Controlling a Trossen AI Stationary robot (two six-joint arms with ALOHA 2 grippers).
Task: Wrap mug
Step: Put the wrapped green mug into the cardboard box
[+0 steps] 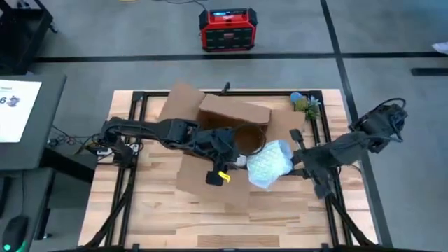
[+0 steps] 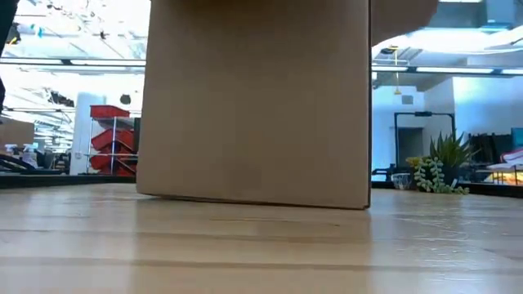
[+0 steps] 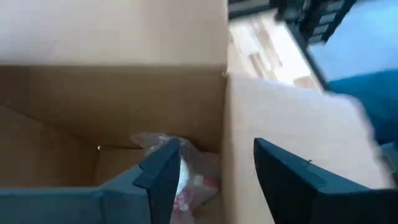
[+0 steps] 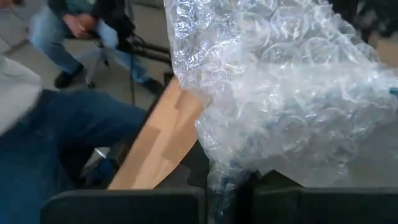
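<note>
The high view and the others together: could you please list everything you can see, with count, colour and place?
Cardboard box: one, brown, open, flaps spread, table centre.
Bubble wrap: two bundles, clear, one inside the box, one at the box's right, held by the right tool.
Mug: not visible; possibly inside the wrap.
Plant: one, green, table's far right corner.
Blue object: one, beside the plant.
Table: one, light wood, black frame.
Red unit: one, red and black, on the floor beyond the table.
People: seated, beyond the table, right wrist view.
Left tool: open, at the box opening.
Right tool: shut on the bubble wrap.
</note>
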